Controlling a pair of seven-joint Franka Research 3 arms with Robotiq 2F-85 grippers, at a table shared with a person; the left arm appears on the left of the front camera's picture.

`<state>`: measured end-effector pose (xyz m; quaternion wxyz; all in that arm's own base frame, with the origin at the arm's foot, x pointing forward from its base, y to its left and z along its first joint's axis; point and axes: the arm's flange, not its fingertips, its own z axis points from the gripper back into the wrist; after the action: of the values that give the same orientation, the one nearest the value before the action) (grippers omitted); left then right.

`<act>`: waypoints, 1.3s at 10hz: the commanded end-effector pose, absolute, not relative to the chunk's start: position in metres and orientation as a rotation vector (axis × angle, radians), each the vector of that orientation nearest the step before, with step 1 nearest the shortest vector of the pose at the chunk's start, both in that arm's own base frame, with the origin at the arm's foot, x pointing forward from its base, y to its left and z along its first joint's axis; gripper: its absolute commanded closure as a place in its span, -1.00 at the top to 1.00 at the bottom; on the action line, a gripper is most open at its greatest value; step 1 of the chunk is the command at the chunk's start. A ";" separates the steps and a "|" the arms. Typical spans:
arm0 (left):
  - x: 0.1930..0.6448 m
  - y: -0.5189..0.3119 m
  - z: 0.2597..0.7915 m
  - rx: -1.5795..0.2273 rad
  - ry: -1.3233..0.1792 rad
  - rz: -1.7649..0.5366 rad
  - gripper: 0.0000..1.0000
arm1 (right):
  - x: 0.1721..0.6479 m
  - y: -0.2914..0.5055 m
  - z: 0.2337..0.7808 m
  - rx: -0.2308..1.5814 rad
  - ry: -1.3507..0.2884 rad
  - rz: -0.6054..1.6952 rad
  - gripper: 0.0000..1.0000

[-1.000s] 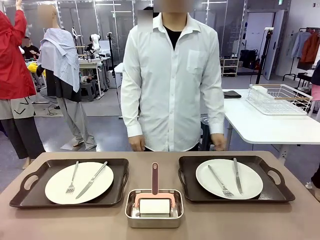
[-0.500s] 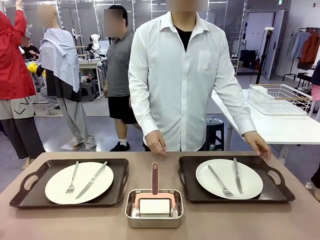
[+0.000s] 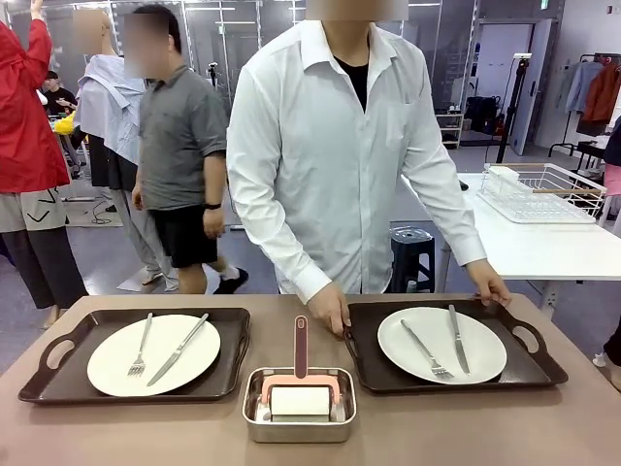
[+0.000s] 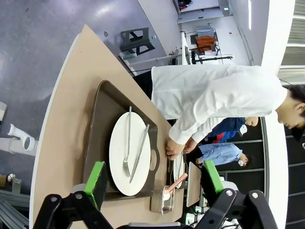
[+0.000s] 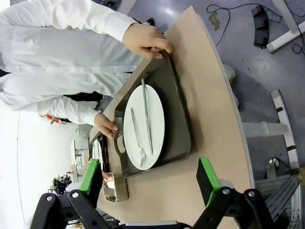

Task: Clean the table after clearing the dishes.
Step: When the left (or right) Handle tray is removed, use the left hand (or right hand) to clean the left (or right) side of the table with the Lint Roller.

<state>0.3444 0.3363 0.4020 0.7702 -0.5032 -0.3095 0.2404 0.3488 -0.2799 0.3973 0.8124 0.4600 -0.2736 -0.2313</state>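
Note:
On the taupe table (image 3: 437,432) stand two dark brown trays. The left tray (image 3: 58,374) carries a white plate (image 3: 112,369) with a fork and knife. A person in a white shirt grips the right tray (image 3: 529,374) with one hand (image 3: 332,313) at its left handle and the other hand (image 3: 490,287) at its far right corner; its plate (image 3: 485,354) also bears a fork and knife. My left gripper (image 4: 155,179) hangs open high and short of the left plate (image 4: 119,152). Back from the right plate (image 5: 155,109), my right gripper (image 5: 148,175) is open too.
A small steel pan (image 3: 299,419) with a pink-handled roller sits at the front middle between the trays. A white side table (image 3: 524,252) with a wire rack (image 3: 539,194) stands at the right. Another person walks behind at the left.
The person has leaned forward and taken hold of the right tray with both hands; it has shifted slightly. A passer-by has walked leftward in the background.

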 end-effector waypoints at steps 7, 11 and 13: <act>0.341 0.338 0.401 -1.102 -0.674 0.522 1.00 | 0.347 -0.281 0.398 0.991 -0.588 -0.492 1.00; 0.341 0.338 0.401 -1.102 -0.674 0.522 1.00 | 0.347 -0.281 0.398 0.991 -0.588 -0.492 1.00; 0.341 0.338 0.401 -1.102 -0.674 0.522 1.00 | 0.347 -0.281 0.398 0.991 -0.588 -0.492 1.00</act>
<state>0.3444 0.3363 0.4020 0.7702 -0.5032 -0.3095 0.2404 0.3488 -0.2800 0.3974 0.8124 0.4600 -0.2736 -0.2312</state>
